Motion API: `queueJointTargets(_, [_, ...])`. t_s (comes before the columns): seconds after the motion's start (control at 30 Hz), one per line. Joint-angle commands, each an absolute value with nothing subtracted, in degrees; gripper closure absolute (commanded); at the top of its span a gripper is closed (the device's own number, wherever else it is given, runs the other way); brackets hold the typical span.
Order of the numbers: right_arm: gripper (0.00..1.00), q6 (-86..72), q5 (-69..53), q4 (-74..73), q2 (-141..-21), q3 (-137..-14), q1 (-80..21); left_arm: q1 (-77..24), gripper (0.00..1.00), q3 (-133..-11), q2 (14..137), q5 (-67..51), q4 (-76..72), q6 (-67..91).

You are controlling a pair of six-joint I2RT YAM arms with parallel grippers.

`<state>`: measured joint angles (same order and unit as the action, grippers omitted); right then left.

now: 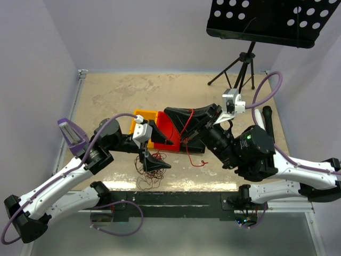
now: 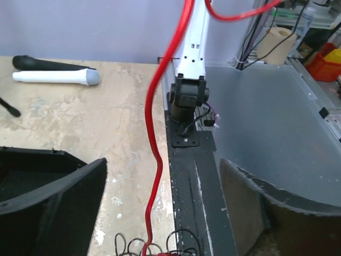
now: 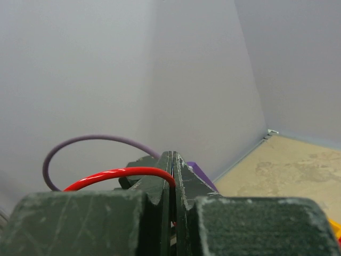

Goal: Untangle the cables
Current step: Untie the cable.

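right end effector (image 3: 172, 159) pinched on red strand (image 3: 114, 173) | left end effector (image 2: 162, 181) spread wide | cables (image 1: 149, 178): thin curly red-and-dark snarl

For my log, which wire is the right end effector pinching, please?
The red wire, clamped in the right end effector; dark wires hang in the air.

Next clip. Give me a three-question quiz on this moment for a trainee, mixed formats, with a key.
1. True or false: the right claw is shut on the red wire.
2. The left claw is: A) open, B) shut on a wire, C) out of view.
3. Fill in: the snarl of wires hangs by the table's ____ edge, beneath the left claw.
Key: 1 true; 2 A; 3 near.
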<state>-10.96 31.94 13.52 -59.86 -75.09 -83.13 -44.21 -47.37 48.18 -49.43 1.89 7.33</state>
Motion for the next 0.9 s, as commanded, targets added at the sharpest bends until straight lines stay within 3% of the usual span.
queueJointTargets(0.0, [1.00, -10.9, 29.7, 17.2, -59.6, -78.9, -83.1, -44.0, 0.19, -44.0, 49.1, -54.9, -6.1, 8.7])
queueJointTargets(0.1, [1.00, -10.8, 29.2, 16.9, -59.7, -80.2, -83.0, -44.0, 0.39, -42.8, 51.8, -55.3, -7.9, 9.8])
queueJointTargets(0.2, [1.00, -11.1, 28.2, 17.0, -59.4, -80.7, -83.0, -44.0, 0.76, -40.4, 52.4, -53.9, -12.4, 11.2])
queueJointTargets(0.27, [1.00, -11.2, 27.8, 16.8, -59.3, -81.0, -83.0, -44.1, 0.85, -39.2, 53.1, -53.2, -15.7, 12.9])
queueJointTargets(0.73, [1.00, -10.3, 27.5, 15.5, -61.0, -83.8, -83.0, -44.0, 0.79, -36.4, 51.8, -50.8, -18.3, 14.0])
queueJointTargets(0.77, [1.00, -10.4, 27.5, 15.3, -61.3, -83.8, -83.1, -44.0, 0.73, -36.6, 51.4, -50.3, -18.1, 14.7])
queueJointTargets(0.83, [1.00, -10.3, 27.7, 15.1, -61.8, -83.8, -83.1, -43.9, 0.45, -37.5, 50.7, -49.2, -17.3, 16.2])
queueJointTargets(0.87, [1.00, -10.2, 27.9, 15.1, -62.0, -83.7, -83.1, -43.6, 0.39, -38.0, 50.2, -48.9, -17.1, 17.1])
